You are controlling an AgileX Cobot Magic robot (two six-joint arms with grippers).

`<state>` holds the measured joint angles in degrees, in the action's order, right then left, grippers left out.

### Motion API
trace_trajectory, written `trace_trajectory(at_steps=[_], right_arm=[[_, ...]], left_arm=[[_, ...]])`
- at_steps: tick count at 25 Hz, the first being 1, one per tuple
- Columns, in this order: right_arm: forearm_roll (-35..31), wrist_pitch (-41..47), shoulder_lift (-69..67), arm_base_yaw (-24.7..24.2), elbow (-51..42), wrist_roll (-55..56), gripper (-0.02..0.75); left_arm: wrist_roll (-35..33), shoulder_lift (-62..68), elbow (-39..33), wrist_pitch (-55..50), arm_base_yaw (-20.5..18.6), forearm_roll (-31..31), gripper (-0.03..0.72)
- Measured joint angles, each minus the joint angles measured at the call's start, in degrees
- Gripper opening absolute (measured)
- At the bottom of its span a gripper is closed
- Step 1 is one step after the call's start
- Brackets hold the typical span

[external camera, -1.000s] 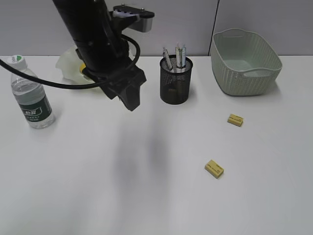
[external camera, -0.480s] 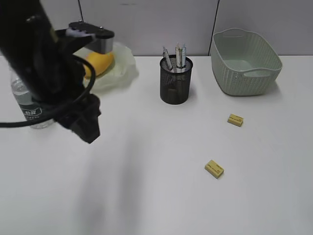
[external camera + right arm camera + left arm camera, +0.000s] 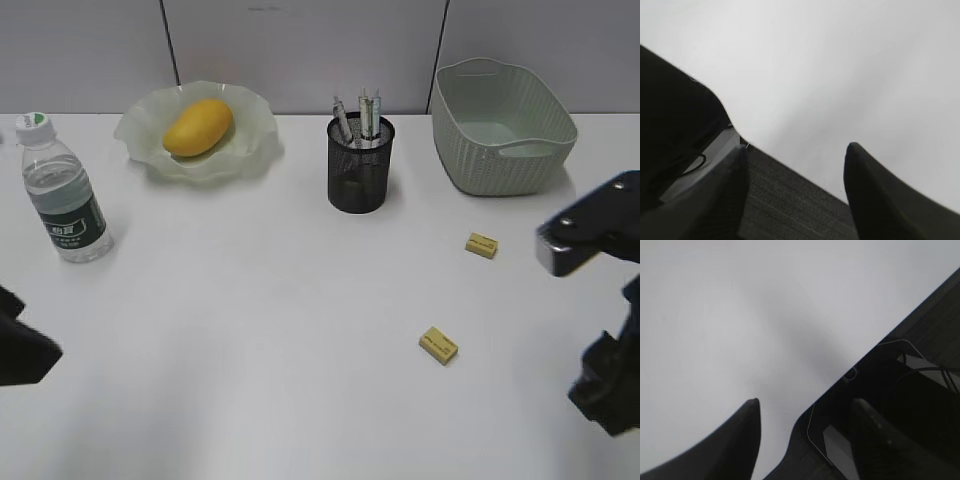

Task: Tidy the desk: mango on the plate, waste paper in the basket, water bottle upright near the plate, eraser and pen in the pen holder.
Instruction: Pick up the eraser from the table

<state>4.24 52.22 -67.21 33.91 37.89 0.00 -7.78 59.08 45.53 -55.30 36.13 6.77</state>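
Observation:
The yellow-orange mango [image 3: 198, 127] lies in the wavy-rimmed green plate [image 3: 251, 124] at the back left. To the plate's left, the water bottle [image 3: 65, 190] stands upright. Several pens [image 3: 362, 108] stick out of the black mesh pen holder [image 3: 360, 180]. Two small yellow eraser blocks [image 3: 481, 245] [image 3: 438, 344] lie on the white desk [image 3: 250, 330]. The green basket [image 3: 500, 160] stands at the back right. No waste paper shows. My left gripper [image 3: 807, 402] is open and empty at the desk's left edge [image 3: 20, 352]. Over the front right edge, my right gripper [image 3: 797, 147] is open and empty too.
My right arm [image 3: 600, 300] rises at the right edge, a little right of the nearer eraser block. A grey partition wall [image 3: 300, 50] runs behind the desk. Both wrist views show bare white tabletop and dark floor beyond its edge.
My left arm has swept from over the plate down to the front left edge, uncovering plate, mango and bottle. My right arm has come into view at the right edge.

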Motion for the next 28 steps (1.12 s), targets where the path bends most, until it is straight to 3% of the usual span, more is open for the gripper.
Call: trace_trajectory(at_steps=[6,14,22,28], right_arm=[[-3.3,-5.7,-13.2,-6.2,8.8,-4.4,0.478],[-6.1,-8.4,-24.6,-18.3,21.5,-7.3,0.476],[-6.1,-9.3,-36.0,-19.2,32.2,-8.6,0.516],[-6.1,-10.7,-43.4,-19.2,34.3,-12.2,0.522]], left_arm=[[0.4,-16.6,-8.2,0.3,0.0,0.0,0.433],[1.0,-31.1,-10.0,-0.5,0.0,-0.6,0.432],[2.0,-32.8,-13.2,-5.7,0.0,-2.5,0.432],[2.0,-32.8,-14.4,-6.7,0.0,-3.1,0.432]])
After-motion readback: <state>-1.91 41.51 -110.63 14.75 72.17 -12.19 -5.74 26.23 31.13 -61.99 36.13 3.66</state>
